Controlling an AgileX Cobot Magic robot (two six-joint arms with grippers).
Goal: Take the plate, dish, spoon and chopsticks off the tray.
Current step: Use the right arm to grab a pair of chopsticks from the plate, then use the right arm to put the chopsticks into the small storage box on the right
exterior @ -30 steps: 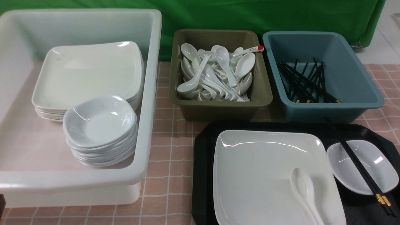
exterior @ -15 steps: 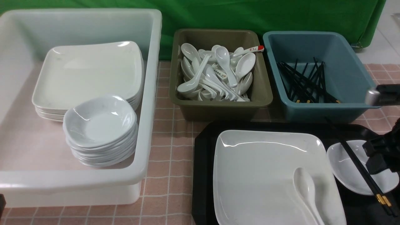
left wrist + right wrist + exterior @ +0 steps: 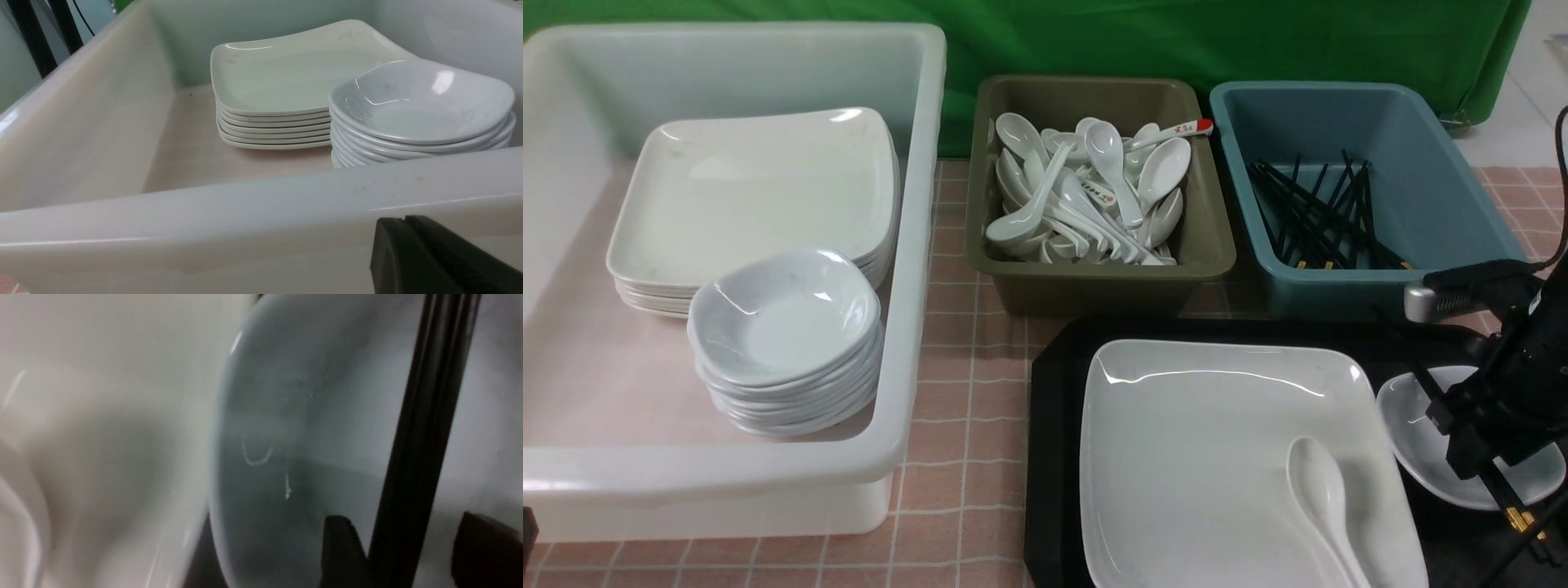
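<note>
The black tray point(image 3: 1054, 457) holds the large white plate point(image 3: 1217, 457) with the white spoon point(image 3: 1319, 490) lying on its near right part. To the right of the plate sits the small dish point(image 3: 1417, 445), and the black chopsticks point(image 3: 1521, 519) lie across it. My right gripper point(image 3: 1474, 461) hangs low over the dish. In the right wrist view it point(image 3: 408, 543) is open, one finger on each side of the chopsticks point(image 3: 421, 437) above the dish point(image 3: 294, 416). My left gripper point(image 3: 405, 220) is shut and empty, just outside the white tub's near wall.
The white tub point(image 3: 915, 245) at the left holds a stack of plates point(image 3: 752, 196) and a stack of dishes point(image 3: 784, 327). An olive bin point(image 3: 1094, 278) full of spoons and a blue bin point(image 3: 1380, 286) with chopsticks stand behind the tray.
My right arm has come in from the right edge and dropped down over the dish and chopsticks. The tableware on the tray has not moved.
</note>
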